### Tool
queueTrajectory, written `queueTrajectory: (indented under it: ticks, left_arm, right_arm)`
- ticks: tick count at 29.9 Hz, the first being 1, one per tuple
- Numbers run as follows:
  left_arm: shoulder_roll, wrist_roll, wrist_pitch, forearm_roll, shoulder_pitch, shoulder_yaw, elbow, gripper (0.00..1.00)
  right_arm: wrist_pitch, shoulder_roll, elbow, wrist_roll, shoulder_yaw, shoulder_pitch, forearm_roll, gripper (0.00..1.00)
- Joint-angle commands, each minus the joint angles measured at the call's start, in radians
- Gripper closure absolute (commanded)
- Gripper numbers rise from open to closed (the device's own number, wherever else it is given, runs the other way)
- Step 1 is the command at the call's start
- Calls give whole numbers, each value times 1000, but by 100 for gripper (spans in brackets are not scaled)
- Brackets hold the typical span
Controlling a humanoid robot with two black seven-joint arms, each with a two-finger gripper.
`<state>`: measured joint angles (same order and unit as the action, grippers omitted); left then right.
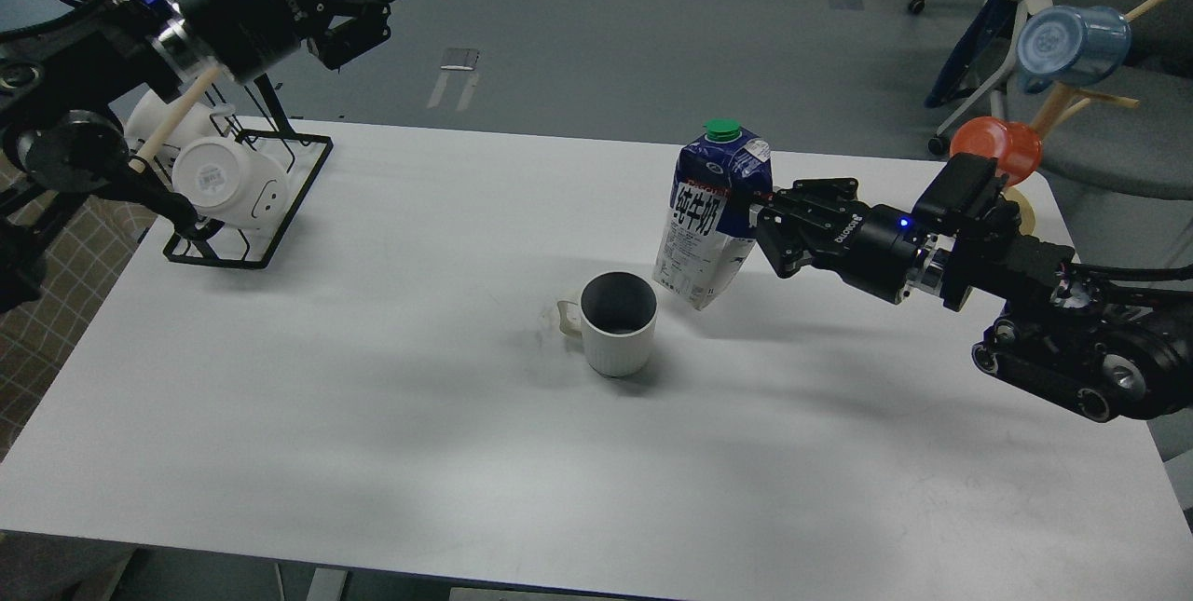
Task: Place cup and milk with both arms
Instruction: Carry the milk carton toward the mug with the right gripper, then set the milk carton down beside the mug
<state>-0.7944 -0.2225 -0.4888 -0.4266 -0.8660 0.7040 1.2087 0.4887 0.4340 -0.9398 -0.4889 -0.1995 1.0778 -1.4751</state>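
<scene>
Smooth off-white ceramic marks the cup (pixel 617 325), which stands upright near the middle of the table (pixel 373 415), its loop handle turned toward nine o'clock. Just beside it, at about two o'clock, the milk (pixel 710 214) is seen tilted, its top leaning toward twelve, gripped at mid-height by the right gripper (pixel 760 230), whose fingers are closed on the carton's side. Whether its base touches the table cannot be told. The left gripper (pixel 359 9) is held high at ten o'clock over the black wire rack (pixel 280 219), fingers spread and empty. The carton is judged light-walled and crushable, best taken across its flat sides below the gable. The cup is judged stiff, breakable and smooth-glazed; the rim or body offers firmer purchase than the small handle.
</scene>
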Motion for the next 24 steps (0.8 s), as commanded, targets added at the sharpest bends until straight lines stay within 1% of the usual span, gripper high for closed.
queueTrajectory:
  ticks: [1,15,16,17,19,22,23,24]
  left_arm:
    - [-2,-1,0,0,2,0,0,6]
    - [0,-2,0,-1,9,0,0,6]
    - [0,0,0,-1,7,0,0,6]
    - [0,-1,0,-1,9,0,0,6]
    - [-2,0,0,0,9,0,0,6]
    - [-2,-1,0,-1,10,0,0,6]
    - [-2,0,0,0,9,0,0,6]
    - [-2,0,0,0,10,0,0,6]
  right_arm:
    - [0,-43,27,0,-29,8,-2,100]
    - [0,-57,33,0,-35,1,-1,100]
    - [0,-57,33,0,-35,1,-2,98]
    - [0,-57,35,0,-35,-2,-1,93]
    - [0,-57,35,0,-35,-3,1,88]
    - [0,-57,33,0,-35,-4,4,83]
    - [0,-55,33,0,-35,-4,4,77]
    - [0,-55,33,0,-35,-4,4,75]
